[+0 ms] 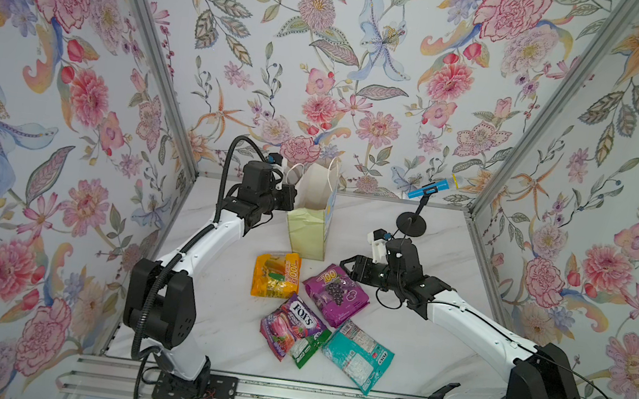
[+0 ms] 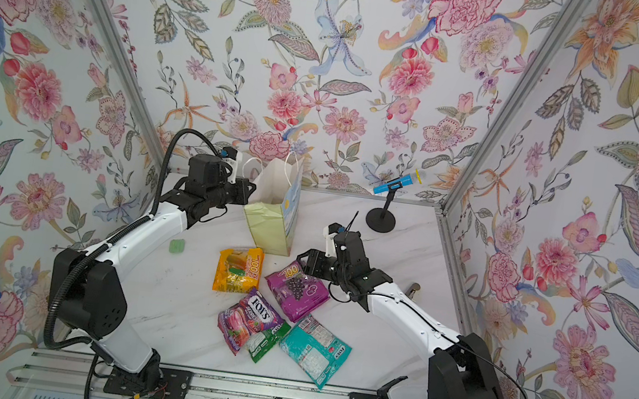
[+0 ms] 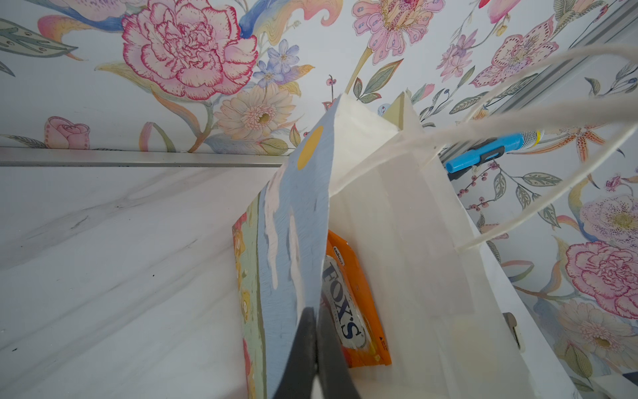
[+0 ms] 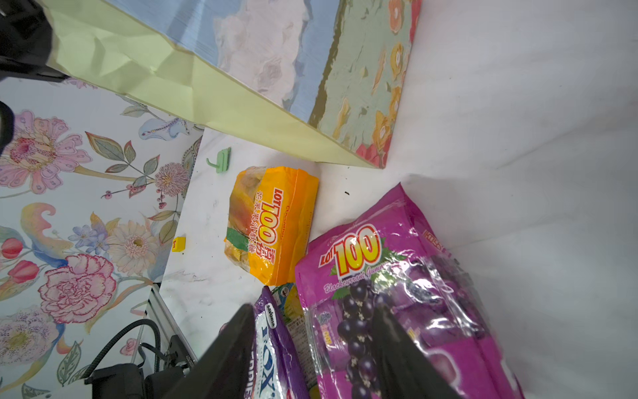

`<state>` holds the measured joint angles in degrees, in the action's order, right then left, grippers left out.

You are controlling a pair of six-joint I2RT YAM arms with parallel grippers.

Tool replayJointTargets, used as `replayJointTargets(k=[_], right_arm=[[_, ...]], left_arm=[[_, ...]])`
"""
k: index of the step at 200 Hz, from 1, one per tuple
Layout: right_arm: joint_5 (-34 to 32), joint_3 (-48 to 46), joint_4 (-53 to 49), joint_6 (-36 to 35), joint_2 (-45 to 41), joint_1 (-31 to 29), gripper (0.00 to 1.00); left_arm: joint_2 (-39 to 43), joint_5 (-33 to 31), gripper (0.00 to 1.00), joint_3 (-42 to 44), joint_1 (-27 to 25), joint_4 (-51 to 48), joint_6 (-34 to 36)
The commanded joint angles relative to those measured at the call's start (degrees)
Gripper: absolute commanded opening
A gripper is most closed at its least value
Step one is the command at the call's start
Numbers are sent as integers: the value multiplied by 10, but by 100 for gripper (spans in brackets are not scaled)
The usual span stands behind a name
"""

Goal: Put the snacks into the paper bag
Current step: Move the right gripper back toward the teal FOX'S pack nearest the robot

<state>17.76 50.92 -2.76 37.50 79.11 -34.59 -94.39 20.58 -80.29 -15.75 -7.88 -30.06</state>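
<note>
bag (image 1: 307, 232): pale green, upright, tbl (image 1: 373, 224) 12 o'clock, orange FOX'S pkt (image 3: 355, 304) inside | 5 pkts (image 1: 276, 273) at bag's 6 | L gripper (image 3: 315, 317): clamped on bag rim | R gripper (image 1: 347, 265): half-open over grape pkt (image 1: 334, 295), contact unclear

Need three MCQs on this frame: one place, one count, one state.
1. Snacks lying on the table: A three; B five; C seven.
2. The orange FOX'S packet is: A inside the paper bag; B on the table; C atop another packet.
3. The left gripper is: A open above the bag; B shut on a packet; C shut on the bag's wall.
Key: B, orange-yellow, grape, purple-red FOX'S, green and teal packets show; A, the left wrist view shows it there; C, its fingers pinch the printed wall.
</note>
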Motion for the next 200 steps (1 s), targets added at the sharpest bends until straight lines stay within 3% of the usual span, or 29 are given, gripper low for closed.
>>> replayJointTargets(k=[1, 60, 145, 200], right_arm=[[4, 7, 5, 10, 7, -11, 56], [-46, -34, -90, 20, -40, -50, 55], [-141, -204, -353, 178, -333, -49, 55], [-133, -271, -434, 243, -415, -41, 56]], left_arm=[[21, -3, 0, 11, 3, 5, -4], [20, -2, 0, 9, 3, 7, -3], [12, 7, 0, 13, 3, 21, -6], [9, 11, 0, 12, 3, 23, -4]])
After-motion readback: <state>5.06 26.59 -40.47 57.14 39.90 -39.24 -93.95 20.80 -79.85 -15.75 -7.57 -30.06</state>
